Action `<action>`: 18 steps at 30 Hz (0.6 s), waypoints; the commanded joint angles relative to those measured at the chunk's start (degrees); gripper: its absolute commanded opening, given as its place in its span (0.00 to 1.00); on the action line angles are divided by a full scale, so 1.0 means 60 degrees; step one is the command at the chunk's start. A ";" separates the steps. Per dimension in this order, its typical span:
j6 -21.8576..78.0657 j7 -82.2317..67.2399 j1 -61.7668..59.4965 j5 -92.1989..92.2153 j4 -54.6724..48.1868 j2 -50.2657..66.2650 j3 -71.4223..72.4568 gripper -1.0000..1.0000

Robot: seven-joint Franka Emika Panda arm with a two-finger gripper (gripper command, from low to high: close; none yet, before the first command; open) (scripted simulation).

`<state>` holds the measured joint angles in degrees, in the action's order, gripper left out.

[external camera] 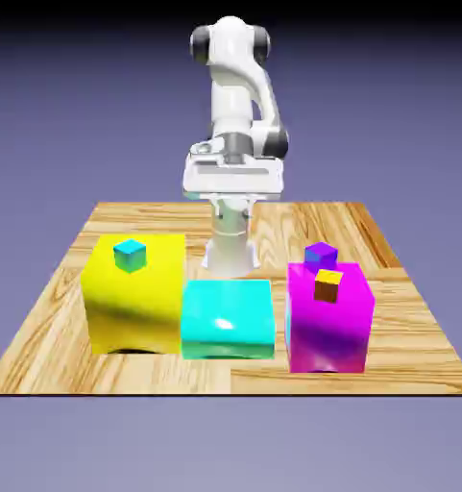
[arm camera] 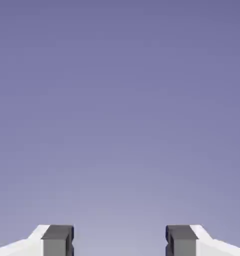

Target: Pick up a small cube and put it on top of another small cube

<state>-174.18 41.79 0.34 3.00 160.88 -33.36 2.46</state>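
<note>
Wooden table (external camera: pixel 42 356) with three big blocks in a row along its near side. The yellow block (external camera: pixel 133 303) is on the exterior view's left, the lower cyan block (external camera: pixel 228 319) is in the middle and touches or nearly touches it, and the large magenta block (external camera: pixel 328 332) is on the exterior view's right, just beside the cyan one. A small cyan cube (external camera: pixel 130 254) sits on top of the yellow block toward its far side. A small orange cube (external camera: pixel 328 285) sits on top of the magenta block. A small purple cube (external camera: pixel 321 254) is at that block's far edge, and I cannot tell whether it is on the block or behind it. The small magenta-pink cube can't be made out in either view, so I cannot tell where it is. The white arm (external camera: pixel 236 86) stands near the table's middle, folded, with its hand raised well above the table and well apart from all the blocks. The gripper (arm camera: pixel 119 242) is wide: in the hand view the two grey fingertips (arm camera: pixel 57 240) stand far apart, with only the plain blue-violet backdrop between them and nothing held.
</note>
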 commanded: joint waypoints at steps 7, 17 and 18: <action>-0.0165 -0.0646 -0.0332 0.2908 -0.0120 -0.0676 0.2383 0.50; -0.0400 -0.1568 -0.0806 0.7061 -0.0290 -0.1641 0.5786 0.50; -0.0424 -0.1661 -0.0854 0.7476 -0.0308 -0.1737 0.6126 0.50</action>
<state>-176.72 31.83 -4.78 47.86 159.03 -43.78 39.22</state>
